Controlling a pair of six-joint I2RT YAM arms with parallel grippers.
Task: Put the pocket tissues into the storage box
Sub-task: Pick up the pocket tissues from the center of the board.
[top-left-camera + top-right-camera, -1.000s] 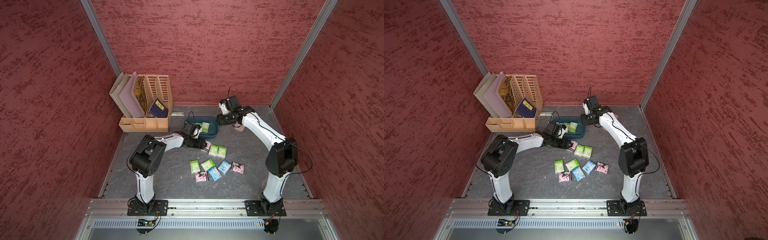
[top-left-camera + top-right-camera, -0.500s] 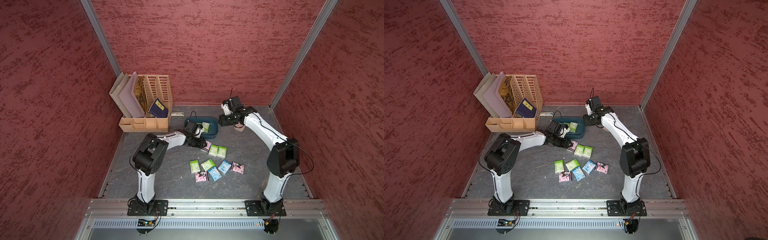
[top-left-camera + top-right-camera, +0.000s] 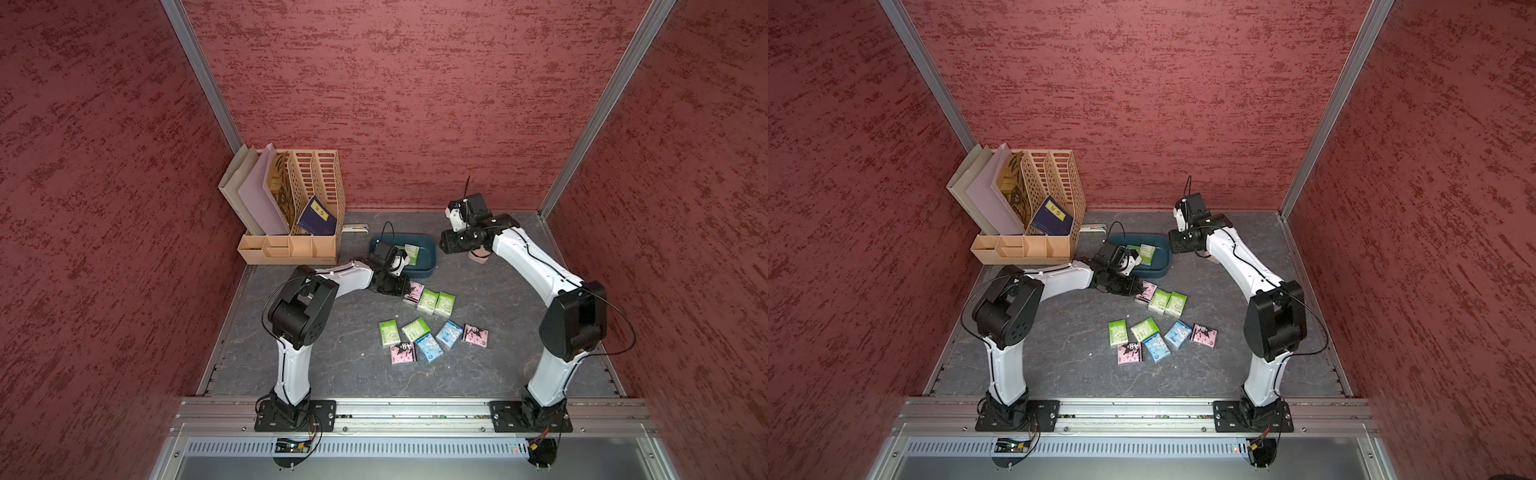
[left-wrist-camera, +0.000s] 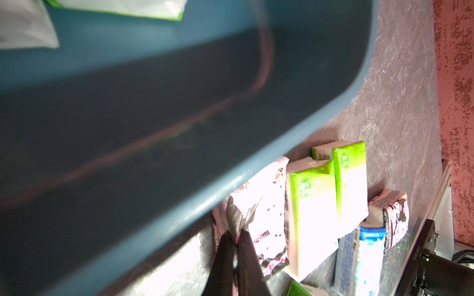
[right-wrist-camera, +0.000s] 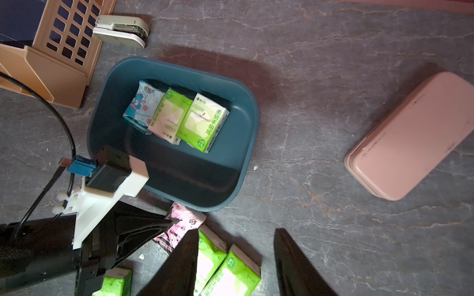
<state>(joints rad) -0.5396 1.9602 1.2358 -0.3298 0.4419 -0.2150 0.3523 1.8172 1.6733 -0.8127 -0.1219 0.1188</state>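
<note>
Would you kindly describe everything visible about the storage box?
The storage box is a dark teal, shallow tub of smooth plastic with rounded corners and a rolled rim. It stands upright, open, on the grey tabletop near the beige organizer. Inside lie a light blue packet and two green-and-white packets. A pink packet lies just outside.

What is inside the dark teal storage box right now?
Three packets lie side by side in the storage box: one light blue packet and two green-and-white packets. The left arm's camera covers one corner, so that spot cannot be seen.
</note>
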